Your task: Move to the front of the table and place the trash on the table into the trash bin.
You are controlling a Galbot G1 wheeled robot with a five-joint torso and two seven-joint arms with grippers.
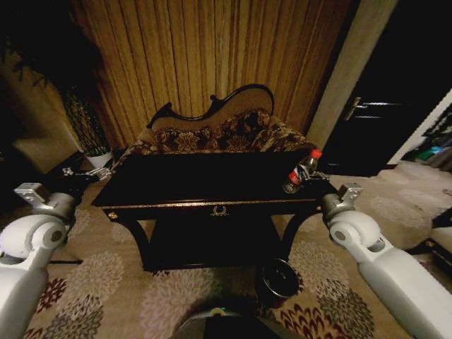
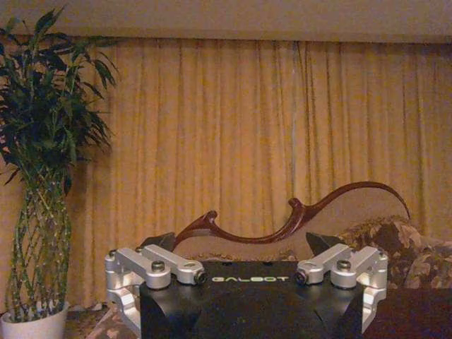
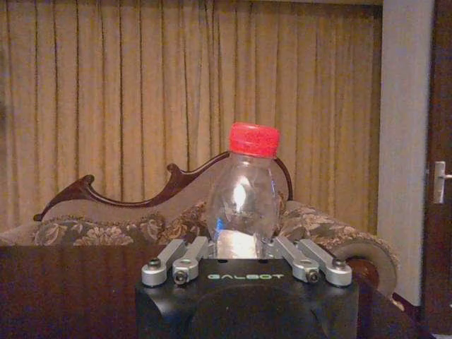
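- While the left tool (image 1: pixel 85 171) hangs just off the tabletop's left end, its fingers stand wide apart with nothing between them, as the left wrist view shows (image 2: pixel 247 272).
- Glossy and black, the tabletop (image 1: pixel 205 185) carries a thin gold edge trim and a gold ornament on its front, with a lower shelf beneath.
- Below, on the patterned carpet (image 1: pixel 127 282) near the table's front right leg, stands the trash bin (image 1: pixel 277 279), small, round and dark.
- At the tabletop's right end, the right tool (image 1: pixel 305 175) is clamped on a clear plastic bottle (image 3: pixel 242 198) with a red cap, which stands upright between its fingers; the head view shows the bottle (image 1: pixel 302 169) with red label, at that same corner.
- Behind the table sits a floral sofa (image 1: pixel 219 131) before tan curtains (image 1: pixel 212 56).
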